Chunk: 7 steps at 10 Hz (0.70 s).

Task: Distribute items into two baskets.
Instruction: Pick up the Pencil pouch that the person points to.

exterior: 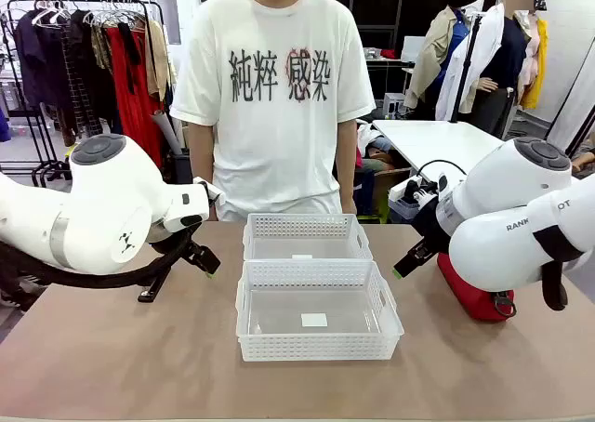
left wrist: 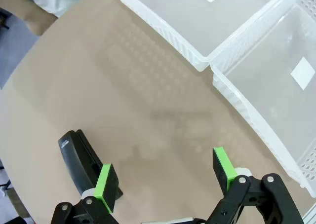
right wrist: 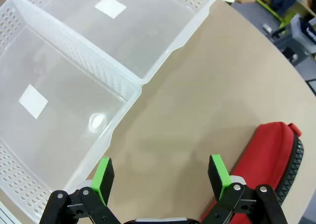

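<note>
Two baskets (exterior: 319, 348) stood touching, long side to long side, at the middle of the table (exterior: 121, 366), one toward the person (exterior: 274, 97) and one toward the robot. Each had one white sticker (exterior: 314, 320) on its floor; neither item lay in either. One red pouch (right wrist: 269, 155) lay on the table to the right of the baskets, just beside a finger of the right gripper (right wrist: 160, 174). One black stapler (left wrist: 79, 160) lay on the table left of the baskets, well apart from them and close by a pad of the left gripper (left wrist: 165, 177); whether they touched I cannot tell. Both grippers hung over bare table with jaws spread wide, released, grasping nothing. One person stood at the far edge.
</note>
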Each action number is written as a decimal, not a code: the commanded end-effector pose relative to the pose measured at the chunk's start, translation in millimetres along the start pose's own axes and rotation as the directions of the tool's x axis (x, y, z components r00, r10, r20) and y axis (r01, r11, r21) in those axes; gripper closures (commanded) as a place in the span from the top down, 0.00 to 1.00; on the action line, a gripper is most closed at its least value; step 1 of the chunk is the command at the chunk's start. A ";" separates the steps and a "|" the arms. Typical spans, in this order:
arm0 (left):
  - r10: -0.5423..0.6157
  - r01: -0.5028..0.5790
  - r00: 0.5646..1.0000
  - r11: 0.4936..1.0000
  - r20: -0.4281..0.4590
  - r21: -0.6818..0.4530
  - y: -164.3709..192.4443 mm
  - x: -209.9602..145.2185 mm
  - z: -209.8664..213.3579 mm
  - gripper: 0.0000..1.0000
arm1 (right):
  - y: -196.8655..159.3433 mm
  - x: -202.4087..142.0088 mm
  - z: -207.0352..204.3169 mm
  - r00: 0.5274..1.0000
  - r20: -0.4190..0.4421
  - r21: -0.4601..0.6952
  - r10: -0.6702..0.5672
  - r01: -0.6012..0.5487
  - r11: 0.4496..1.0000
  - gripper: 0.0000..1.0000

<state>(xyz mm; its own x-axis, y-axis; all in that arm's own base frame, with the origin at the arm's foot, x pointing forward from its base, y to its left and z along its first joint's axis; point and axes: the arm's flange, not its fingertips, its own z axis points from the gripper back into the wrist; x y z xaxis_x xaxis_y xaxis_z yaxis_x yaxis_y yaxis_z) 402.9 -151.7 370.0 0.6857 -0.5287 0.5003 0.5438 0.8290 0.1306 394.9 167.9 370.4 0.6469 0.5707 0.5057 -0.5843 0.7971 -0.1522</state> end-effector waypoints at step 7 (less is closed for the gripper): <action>0.000 0.000 1.000 1.000 0.000 0.000 0.0 0.0 0.2 1.00 | 0.0 0.1 0.1 1.000 0.000 0.000 0.000 0.000 1.000 1.00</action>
<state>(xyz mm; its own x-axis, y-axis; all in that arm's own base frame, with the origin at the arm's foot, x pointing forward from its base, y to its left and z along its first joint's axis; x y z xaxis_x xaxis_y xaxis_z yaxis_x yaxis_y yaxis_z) 402.8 -151.8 370.0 0.6856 -0.5288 0.5003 0.5440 0.8289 0.1306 394.9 168.0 370.1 0.6468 0.5715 0.5051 -0.5848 0.7967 -0.1526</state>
